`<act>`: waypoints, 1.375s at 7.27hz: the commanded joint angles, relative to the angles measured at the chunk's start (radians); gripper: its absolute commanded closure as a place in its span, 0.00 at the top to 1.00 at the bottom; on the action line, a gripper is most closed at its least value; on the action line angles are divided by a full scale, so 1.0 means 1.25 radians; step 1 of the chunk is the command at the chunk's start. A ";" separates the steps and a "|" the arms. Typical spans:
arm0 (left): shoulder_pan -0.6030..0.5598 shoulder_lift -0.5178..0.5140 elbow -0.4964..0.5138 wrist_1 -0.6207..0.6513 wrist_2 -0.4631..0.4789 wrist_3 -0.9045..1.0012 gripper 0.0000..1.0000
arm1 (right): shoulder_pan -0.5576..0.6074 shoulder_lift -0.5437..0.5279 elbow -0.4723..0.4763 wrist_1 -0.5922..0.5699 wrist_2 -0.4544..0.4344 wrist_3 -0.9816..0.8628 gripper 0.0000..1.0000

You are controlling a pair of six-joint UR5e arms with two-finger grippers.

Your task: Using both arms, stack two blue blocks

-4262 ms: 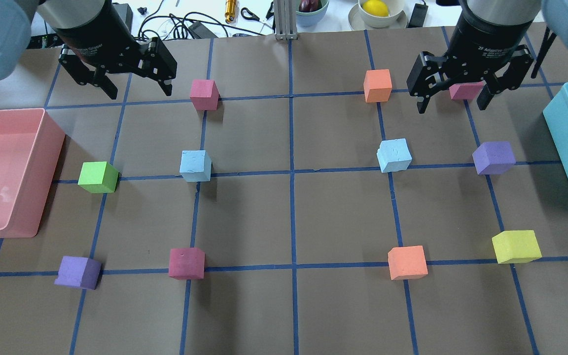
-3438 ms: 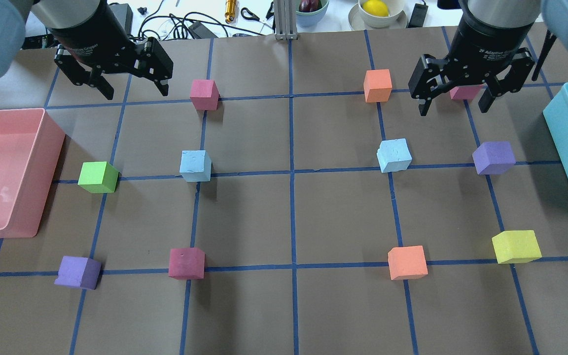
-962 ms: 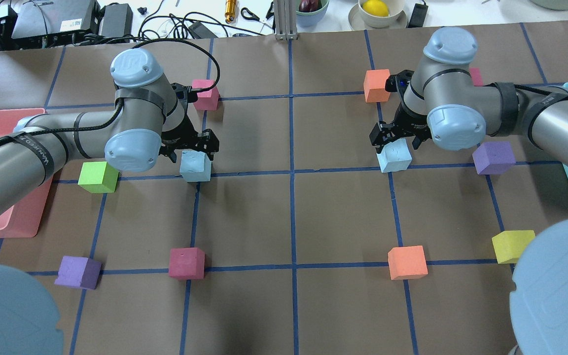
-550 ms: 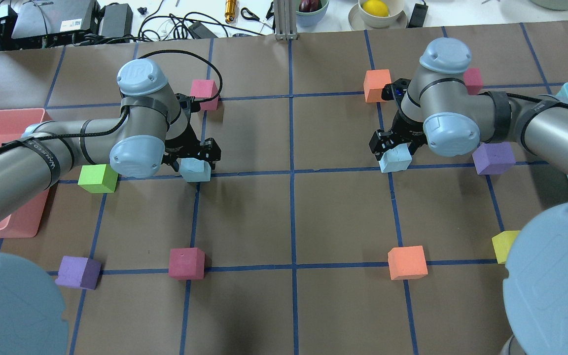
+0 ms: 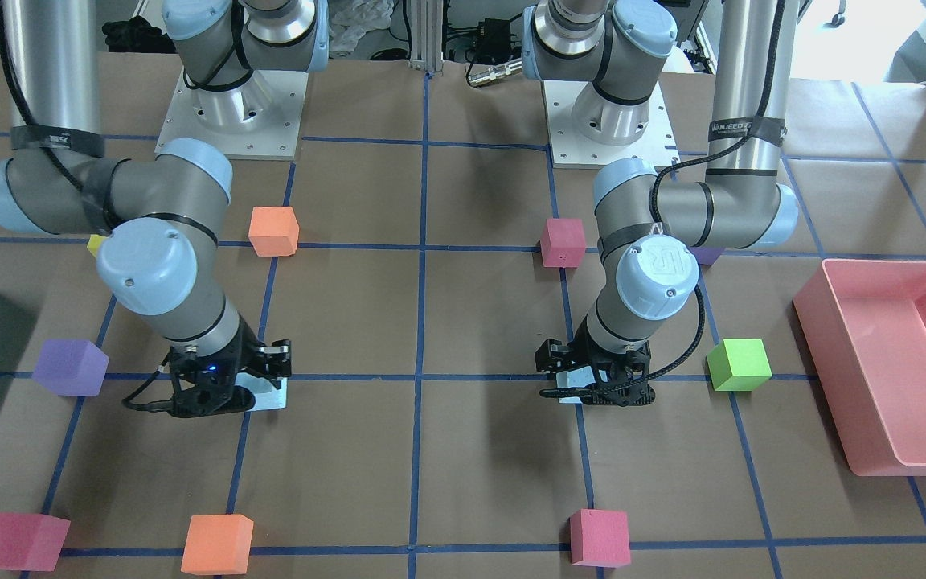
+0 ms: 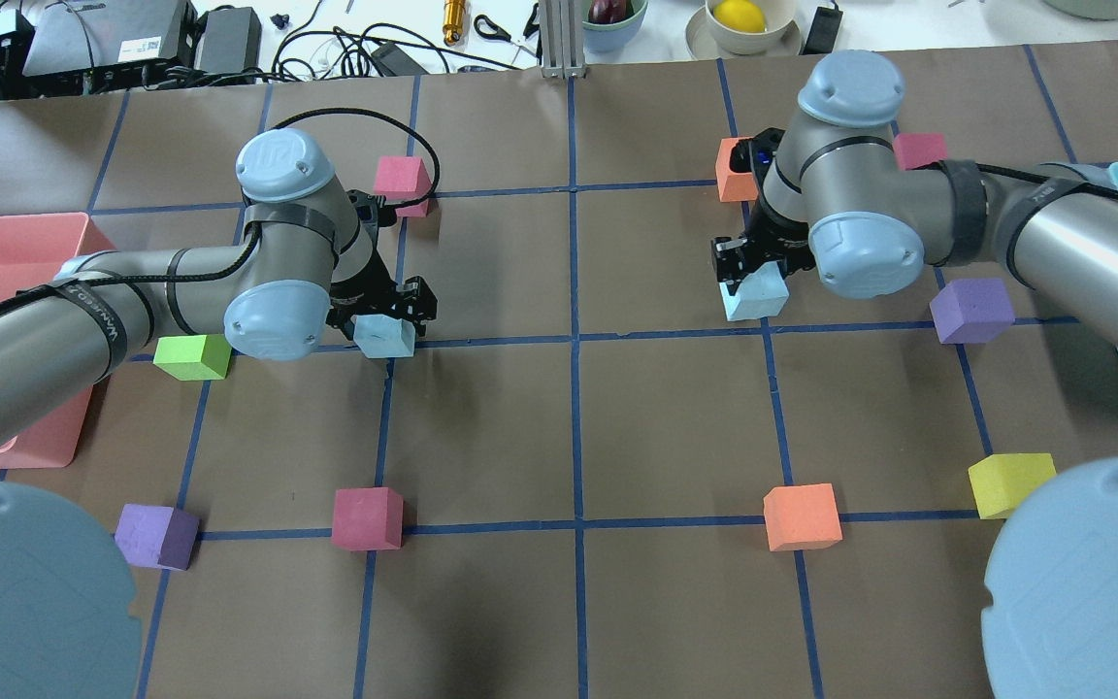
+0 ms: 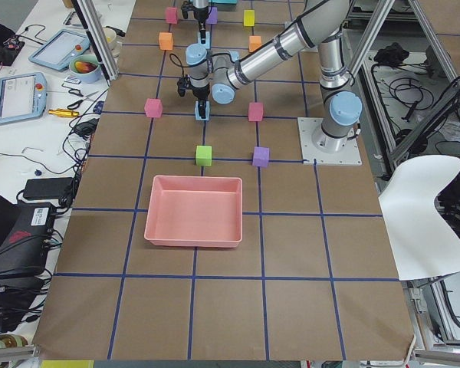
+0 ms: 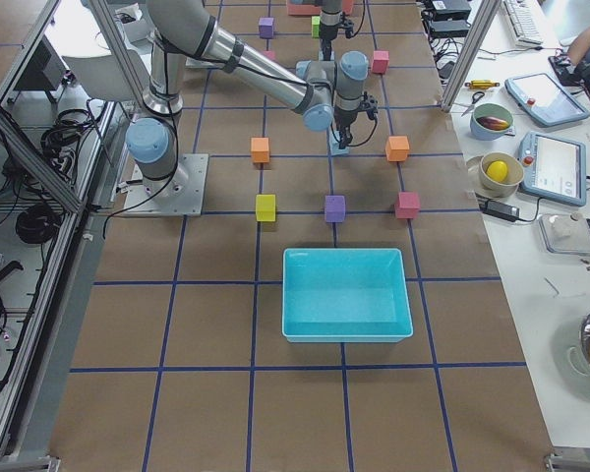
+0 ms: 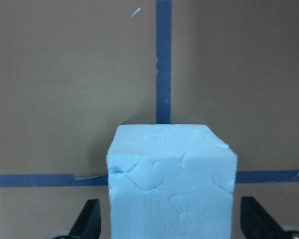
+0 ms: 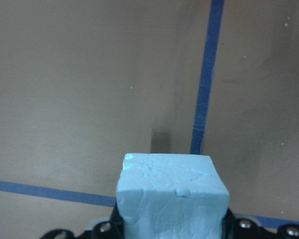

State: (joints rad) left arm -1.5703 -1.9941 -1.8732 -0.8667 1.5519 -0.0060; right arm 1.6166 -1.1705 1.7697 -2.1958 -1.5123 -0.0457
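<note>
Grasp step. Left blue block [image 6: 386, 338], at 9 o'clock of the table [image 6: 675, 427] centre, is straddled by left gripper [image 6: 382, 320], its fingers [image 9: 89, 219] just clear of the sides. Right blue block [image 6: 753, 297], at 3 o'clock, is clamped in right gripper [image 6: 749, 282]. Next, left closure is probably needed, then alignment for stacking.

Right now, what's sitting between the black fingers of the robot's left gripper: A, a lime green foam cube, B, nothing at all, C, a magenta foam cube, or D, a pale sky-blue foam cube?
D: in the left wrist view the pale sky-blue foam cube stands between the fingers of the left gripper, with a narrow gap showing on each side.
</note>
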 commanded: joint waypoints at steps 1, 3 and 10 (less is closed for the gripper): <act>0.000 -0.007 0.001 0.011 -0.001 0.002 0.86 | 0.126 0.002 -0.028 0.003 0.005 0.212 0.00; 0.007 -0.005 0.009 0.012 -0.002 0.002 0.31 | 0.178 0.010 -0.023 0.005 0.044 0.317 0.00; 0.004 0.077 0.076 -0.145 0.004 0.017 0.01 | 0.244 0.059 -0.023 -0.008 0.055 0.381 0.98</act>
State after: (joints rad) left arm -1.5707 -1.9275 -1.8066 -0.9627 1.5575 0.0142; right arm 1.9214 -1.0979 1.7413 -2.1970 -1.4452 0.4265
